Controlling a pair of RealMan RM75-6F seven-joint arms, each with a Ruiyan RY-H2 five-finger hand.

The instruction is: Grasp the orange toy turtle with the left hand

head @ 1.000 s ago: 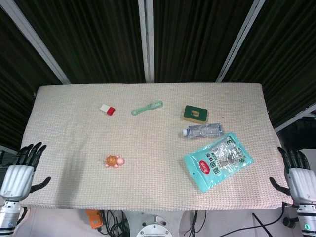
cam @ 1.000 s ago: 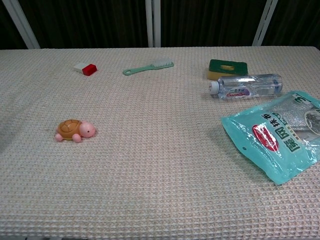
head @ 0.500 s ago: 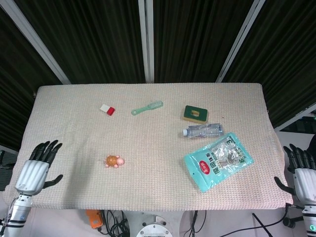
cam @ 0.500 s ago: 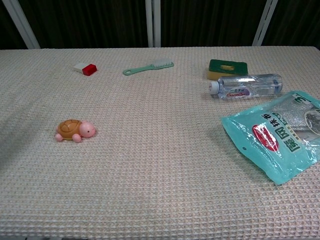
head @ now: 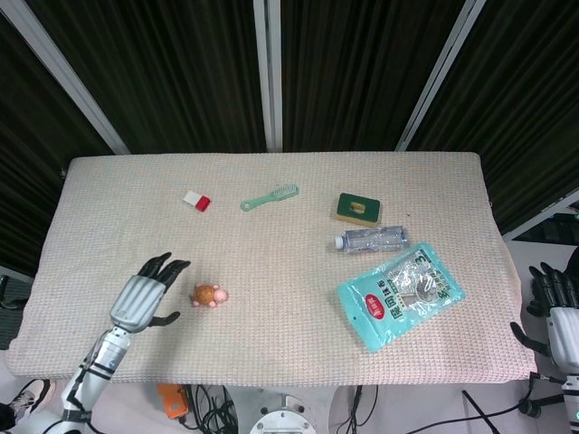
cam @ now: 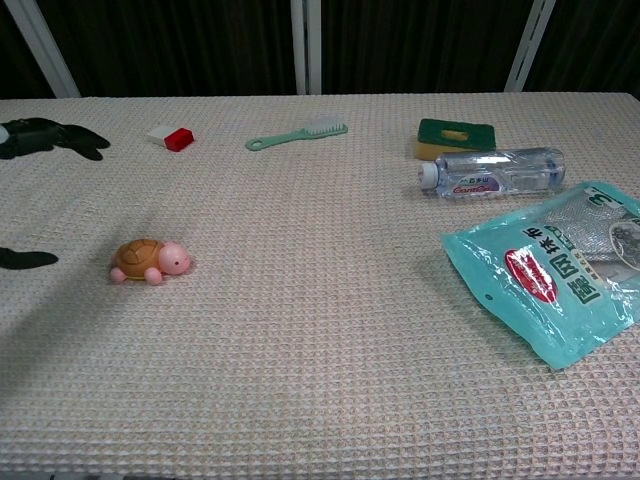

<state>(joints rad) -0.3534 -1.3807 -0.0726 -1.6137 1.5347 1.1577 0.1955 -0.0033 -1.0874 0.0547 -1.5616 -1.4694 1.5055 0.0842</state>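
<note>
The orange toy turtle (head: pixel 210 295) with pink head and feet sits on the cloth-covered table (head: pixel 271 353), left of the middle; the chest view shows the turtle (cam: pixel 150 260) facing right. My left hand (head: pixel 145 294) hovers just left of it, fingers spread and empty, a small gap between them. In the chest view only the dark fingertips (cam: pixel 45 136) and thumb tip (cam: pixel 25 259) of that hand enter from the left edge. My right hand (head: pixel 561 312) stays off the table's right edge, fingers apart, holding nothing.
At the back lie a red-and-white block (head: pixel 196 200), a green brush (head: pixel 270 196) and a green-yellow sponge (head: pixel 357 208). A clear water bottle (head: pixel 371 240) and a teal plastic package (head: pixel 400 294) lie on the right.
My left hand has moved from the table's left edge rightward over the cloth to just beside the turtle. The right hand has drifted slightly further right.
</note>
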